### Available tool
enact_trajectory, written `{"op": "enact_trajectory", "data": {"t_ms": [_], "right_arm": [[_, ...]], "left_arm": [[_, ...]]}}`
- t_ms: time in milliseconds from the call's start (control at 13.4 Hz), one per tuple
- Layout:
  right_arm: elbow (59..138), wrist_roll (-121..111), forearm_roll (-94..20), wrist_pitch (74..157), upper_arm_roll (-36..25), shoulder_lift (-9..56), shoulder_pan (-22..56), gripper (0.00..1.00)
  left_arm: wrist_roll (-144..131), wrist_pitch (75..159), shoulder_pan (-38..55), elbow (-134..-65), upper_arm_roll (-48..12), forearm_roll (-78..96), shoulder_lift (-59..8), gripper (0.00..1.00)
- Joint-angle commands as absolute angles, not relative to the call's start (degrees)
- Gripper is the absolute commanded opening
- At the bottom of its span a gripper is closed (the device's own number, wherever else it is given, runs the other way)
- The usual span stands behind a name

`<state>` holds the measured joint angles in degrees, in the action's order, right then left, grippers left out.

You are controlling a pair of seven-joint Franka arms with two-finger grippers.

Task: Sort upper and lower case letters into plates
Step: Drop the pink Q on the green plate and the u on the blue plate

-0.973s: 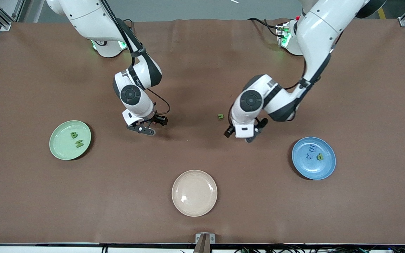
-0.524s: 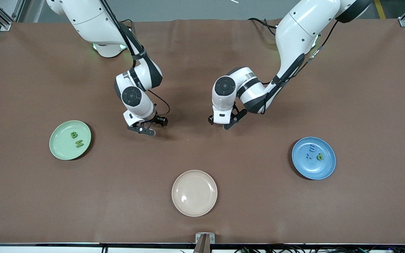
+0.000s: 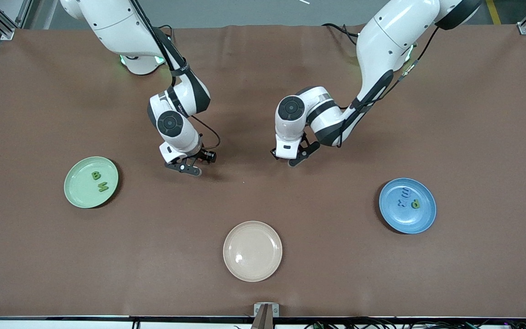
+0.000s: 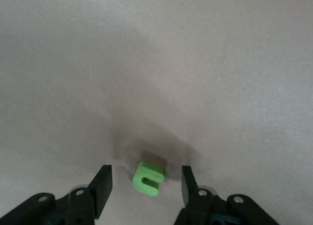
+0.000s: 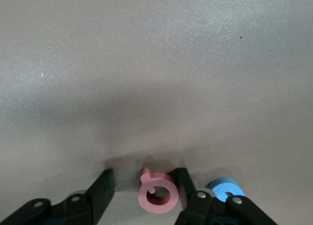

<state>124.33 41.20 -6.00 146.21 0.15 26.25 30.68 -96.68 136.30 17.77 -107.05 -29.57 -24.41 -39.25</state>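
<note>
Even overhead light, soft shadows, sharp front view

The brown table cover [image 3: 263, 283] is lit evenly from above; a small glare spot is seen on the cream-beige round plastic plate [image 3: 252, 265]. Soft shadows are cast beneath both arms. In the wrist views the cover appears washed to grey, and darkened near the black fingers [image 4: 101, 188].

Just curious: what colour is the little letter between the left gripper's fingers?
Bright green. The letter shows best in the left wrist view, lying on the table between the left gripper fingers.

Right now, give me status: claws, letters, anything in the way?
Left claw open astride green letter. Right claw open around pink letter, blue letter beside it. Green plate, blue plate each hold letters.
</note>
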Motion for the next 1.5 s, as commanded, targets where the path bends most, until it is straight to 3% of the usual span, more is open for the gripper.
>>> {"op": "enact_trajectory", "data": {"t_ms": [0,300,449,749,899,1123,1423], "right_arm": [[127.4,42.1,-5.0,146.7,0.4,25.7,30.9,0.45],[127.3,42.0,-5.0,146.7,0.4,25.8,31.0,0.28],[127.1,41.6,-5.0,146.5,0.4,25.7,31.0,0.21],[126.4,39.5,-5.0,145.1,0.3,23.0,30.2,0.14],[124.6,34.7,-5.0,138.0,-1.0,20.3,27.8,0.14],[120.8,20.6,-4.9,125.4,-2.1,15.7,20.2,0.14],[118.2,-1.2,-3.4,121.8,-2.1,15.4,6.4,0.14]], "left_arm": [[-96.6,137.5,17.9,-107.9,-29.4,-25.5,-39.3,0.62],[-96.6,137.5,18.5,-108.2,-29.4,-25.5,-39.7,0.60],[-96.6,137.6,18.5,-108.1,-29.4,-25.5,-40.2,0.54],[-96.9,137.6,18.5,-108.1,-29.4,-25.5,-40.1,0.15],[-96.9,137.2,17.7,-108.0,-29.4,-25.5,-39.4,0.01],[-96.4,136.7,16.2,-107.5,-29.4,-25.5,-37.6,0.00],[-92.4,136.1,8.6,-107.5,-29.4,-25.5,-33.8,0.00]]}}
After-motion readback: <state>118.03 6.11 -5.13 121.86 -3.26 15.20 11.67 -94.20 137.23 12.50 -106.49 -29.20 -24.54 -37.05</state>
